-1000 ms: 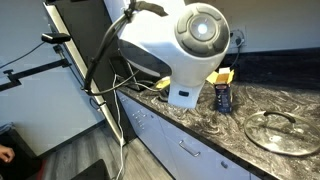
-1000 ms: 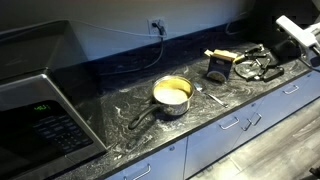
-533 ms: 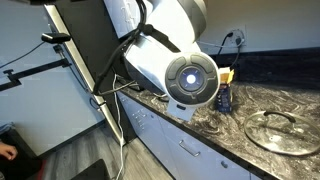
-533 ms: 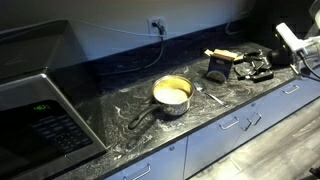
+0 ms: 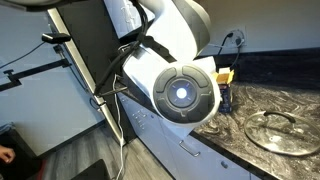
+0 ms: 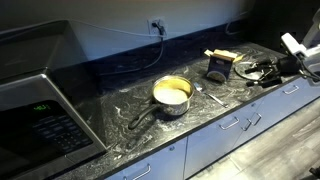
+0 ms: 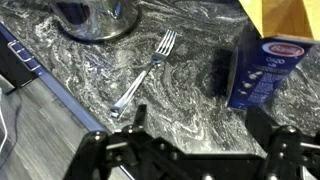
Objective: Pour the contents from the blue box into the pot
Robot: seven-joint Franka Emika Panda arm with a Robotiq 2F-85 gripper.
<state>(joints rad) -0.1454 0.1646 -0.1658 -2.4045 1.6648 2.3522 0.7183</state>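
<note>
The blue box (image 6: 218,66) stands upright on the dark marbled bench (image 6: 120,100), toward the right end and back near the wall, its yellow top flaps folded open. To its left sits the pot (image 6: 172,95), low and silvery, with yellow showing inside and a long dark handle reaching toward the near left edge. A fork (image 6: 212,96) lies flat on the bench between the two, nearer the front. The gripper (image 6: 252,74) hangs low just right of the box, close to it but apart. In the wrist view the black fingers (image 7: 115,150) are spread wide with only bare bench between them, so they grip nothing. There the box (image 7: 265,70) stands ahead on the right with a red and white label on its face, the fork (image 7: 145,72) lies slantwise in the middle, and the pot (image 7: 95,15) fills the far left corner. In an exterior view the white arm (image 5: 180,90) blocks the middle of the scene. The box (image 5: 225,95) peeks out behind it, and a flat round glass lid (image 5: 283,130) with a knob rests on the bench to the right. A microwave (image 6: 40,115) fills the near left.
</note>
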